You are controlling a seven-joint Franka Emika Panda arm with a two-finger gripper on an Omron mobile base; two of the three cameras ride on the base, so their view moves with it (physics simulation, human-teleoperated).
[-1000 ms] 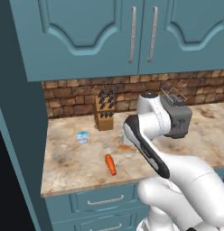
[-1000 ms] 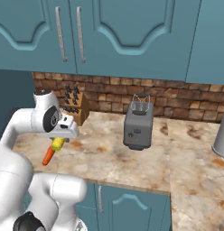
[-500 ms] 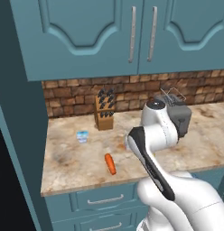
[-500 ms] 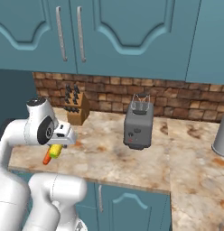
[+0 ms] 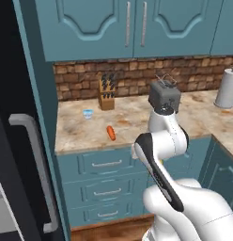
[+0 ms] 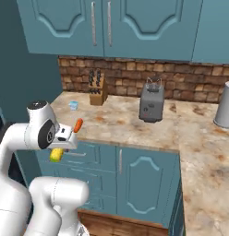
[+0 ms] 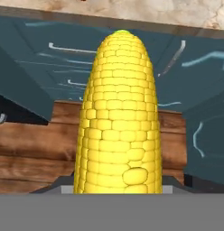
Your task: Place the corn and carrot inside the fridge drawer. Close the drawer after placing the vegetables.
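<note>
The corn (image 7: 117,113) is clamped in the gripper (image 6: 58,148). In the hand view its long axis runs straight away from the camera's base, thick end down between the fingers and tapered tip pointing toward the counter edge at the top of that view. In the right base view the cob (image 6: 56,155) shows as a yellow stub hanging just below the hand, out in front of the blue cabinet drawers (image 6: 86,156) and below the level of the counter (image 6: 135,124). Behind the cob in the hand view are blue cabinet fronts and a wooden floor (image 7: 37,149).

The carrot (image 5: 111,132) lies flat on the counter near its front edge, its long axis running roughly front to back, with one end toward the brick wall. In the right base view it (image 6: 78,125) peeks out just above the hand. A small blue cup (image 5: 88,114) stands near it, farther back. A knife block (image 5: 106,93) sits against the wall, and a grey toaster (image 6: 151,102) stands well to its right. A dark fridge door with a long grey handle (image 5: 36,169) fills the left edge of the left base view.
</note>
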